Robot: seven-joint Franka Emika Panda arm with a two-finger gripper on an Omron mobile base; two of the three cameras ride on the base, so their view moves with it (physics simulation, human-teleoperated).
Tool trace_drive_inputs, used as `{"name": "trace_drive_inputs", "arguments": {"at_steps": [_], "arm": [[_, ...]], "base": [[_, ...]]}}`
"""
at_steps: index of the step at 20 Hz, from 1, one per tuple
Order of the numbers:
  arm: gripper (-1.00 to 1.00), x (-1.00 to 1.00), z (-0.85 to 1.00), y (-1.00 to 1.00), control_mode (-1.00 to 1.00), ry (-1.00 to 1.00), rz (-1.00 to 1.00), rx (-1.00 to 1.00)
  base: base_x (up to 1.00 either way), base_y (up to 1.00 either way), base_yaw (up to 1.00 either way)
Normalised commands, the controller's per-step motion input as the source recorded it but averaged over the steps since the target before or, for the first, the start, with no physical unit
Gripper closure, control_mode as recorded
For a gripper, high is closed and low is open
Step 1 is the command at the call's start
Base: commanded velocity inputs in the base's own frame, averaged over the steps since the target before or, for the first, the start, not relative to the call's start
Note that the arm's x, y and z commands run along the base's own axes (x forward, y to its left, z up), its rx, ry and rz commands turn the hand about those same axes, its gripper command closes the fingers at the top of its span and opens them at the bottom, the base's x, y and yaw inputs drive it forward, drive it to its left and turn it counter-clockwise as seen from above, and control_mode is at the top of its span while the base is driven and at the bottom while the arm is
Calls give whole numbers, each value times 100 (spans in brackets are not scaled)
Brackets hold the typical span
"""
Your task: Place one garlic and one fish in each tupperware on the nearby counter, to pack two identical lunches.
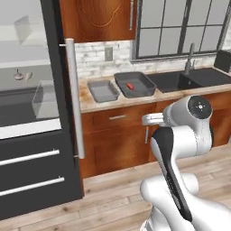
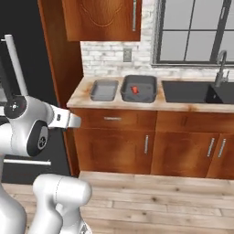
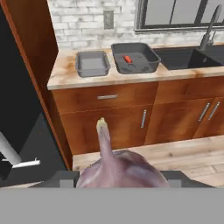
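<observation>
A pale pinkish garlic (image 3: 118, 168) with a pointed stem sits right at the camera in the hand view, with my gripper (image 3: 118, 180) shut on it; the dark fingers show at its two sides. Ahead, on the counter (image 3: 65, 74), stand both tupperware trays. The smaller light grey tray (image 3: 92, 63) (image 1: 103, 90) (image 2: 104, 90) has nothing in it. The larger dark tray (image 3: 134, 57) (image 1: 134, 84) (image 2: 139, 88) holds the red-orange fish (image 3: 127, 59) (image 1: 130, 86) (image 2: 135, 90). A second small bulb (image 1: 18, 75) and a pale item beside it lie on a fridge shelf.
An open fridge with a long silver handle (image 1: 72, 90) stands left of the counter, with a clear bin (image 1: 45, 99) on a shelf. A black sink (image 1: 180, 81) and faucet (image 1: 189, 58) lie right of the trays. Wooden floor stretches between me and the cabinets.
</observation>
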Motion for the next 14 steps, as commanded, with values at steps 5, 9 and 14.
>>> {"name": "trace_drive_inputs", "arguments": {"at_steps": [5,9,14], "arm": [[100,0,0,0,100,0,0,0],[100,0,0,0,100,0,0,0],[100,0,0,0,100,0,0,0]], "base": [[5,-99,-2],[51,-48,0],[95,-12,1]]}}
